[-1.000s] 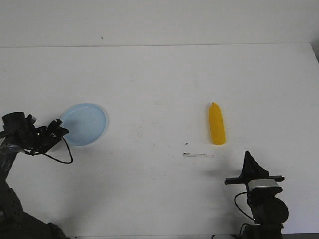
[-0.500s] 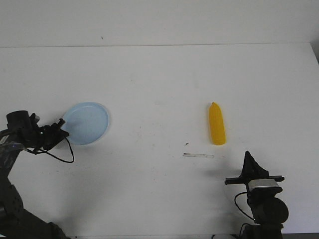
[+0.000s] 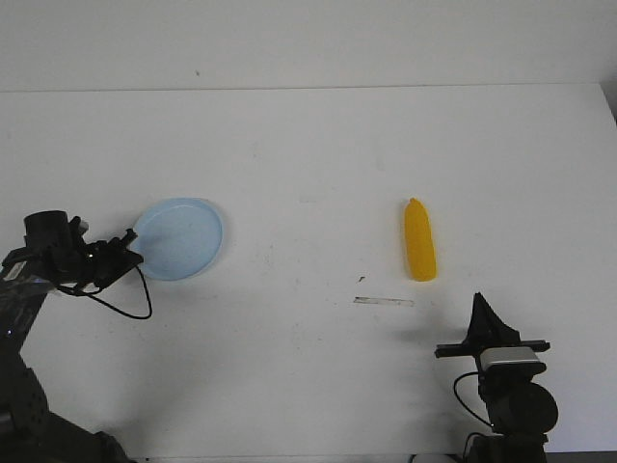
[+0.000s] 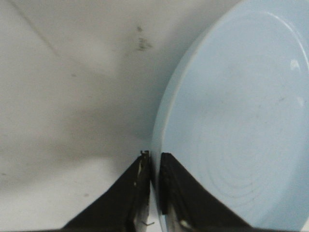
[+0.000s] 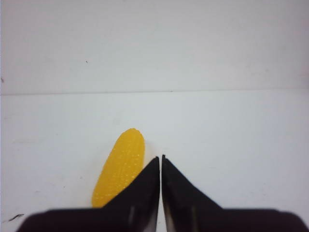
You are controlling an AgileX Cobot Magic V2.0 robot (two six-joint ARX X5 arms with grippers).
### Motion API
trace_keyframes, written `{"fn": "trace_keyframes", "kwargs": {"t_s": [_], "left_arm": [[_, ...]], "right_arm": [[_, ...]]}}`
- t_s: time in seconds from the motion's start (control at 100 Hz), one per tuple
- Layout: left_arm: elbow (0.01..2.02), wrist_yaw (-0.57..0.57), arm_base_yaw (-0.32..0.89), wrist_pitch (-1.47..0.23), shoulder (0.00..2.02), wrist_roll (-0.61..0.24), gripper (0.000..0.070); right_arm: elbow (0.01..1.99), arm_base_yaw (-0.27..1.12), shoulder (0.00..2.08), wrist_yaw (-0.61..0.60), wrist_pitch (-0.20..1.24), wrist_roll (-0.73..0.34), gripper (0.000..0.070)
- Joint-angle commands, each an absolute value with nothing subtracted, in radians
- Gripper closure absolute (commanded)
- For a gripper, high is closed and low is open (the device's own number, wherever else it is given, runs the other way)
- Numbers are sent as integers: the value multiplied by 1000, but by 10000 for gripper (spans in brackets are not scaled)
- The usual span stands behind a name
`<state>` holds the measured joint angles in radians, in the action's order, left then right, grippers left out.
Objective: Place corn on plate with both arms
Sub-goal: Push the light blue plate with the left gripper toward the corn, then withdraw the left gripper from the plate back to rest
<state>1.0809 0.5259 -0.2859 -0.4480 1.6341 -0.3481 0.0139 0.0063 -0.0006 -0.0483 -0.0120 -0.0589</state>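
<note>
The pale blue plate (image 3: 179, 238) lies at the table's left. My left gripper (image 3: 131, 253) is shut on its near-left rim; in the left wrist view the two black fingers pinch the plate's (image 4: 231, 121) edge at my left gripper (image 4: 154, 157). The yellow corn (image 3: 418, 241) lies on the table right of centre, its tapered end pointing away from me. My right gripper (image 3: 479, 305) is shut and empty, low near the front edge, a little right of and nearer than the corn. In the right wrist view the corn (image 5: 120, 166) lies just beside my right gripper (image 5: 160, 158).
A thin grey strip (image 3: 384, 301) and a small dark mark (image 3: 361, 279) lie on the white table to the left of the corn's near end. The table's far edge (image 3: 308, 89) meets a white wall.
My left gripper has dragged the plate to the right, toward the table's middle. The right arm and the corn have not moved.
</note>
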Motion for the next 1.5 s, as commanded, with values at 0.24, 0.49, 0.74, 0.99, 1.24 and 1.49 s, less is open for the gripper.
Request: {"fn": "trace_keyframes", "kwargs": {"t_s": [0.24, 0.49, 0.74, 0.99, 1.24, 1.49], "left_arm": [[1091, 481, -21, -440, 1591, -433, 699], [1091, 420, 244, -384, 1592, -530, 699], [1091, 319, 373, -339, 1596, -668, 699], [1091, 304, 414, -330, 1621, -673, 699], [1091, 304, 440, -298, 1657, -675, 697], [1091, 304, 440, -295, 1674, -672, 603]], "right_arm": [[13, 7, 1, -45, -23, -59, 695], [13, 7, 1, -45, -23, -59, 695], [13, 7, 1, -45, -23, -59, 695], [13, 7, 1, -44, -23, -59, 695], [13, 7, 1, -44, -23, -59, 695], [13, 7, 1, -45, -23, -59, 695]]}}
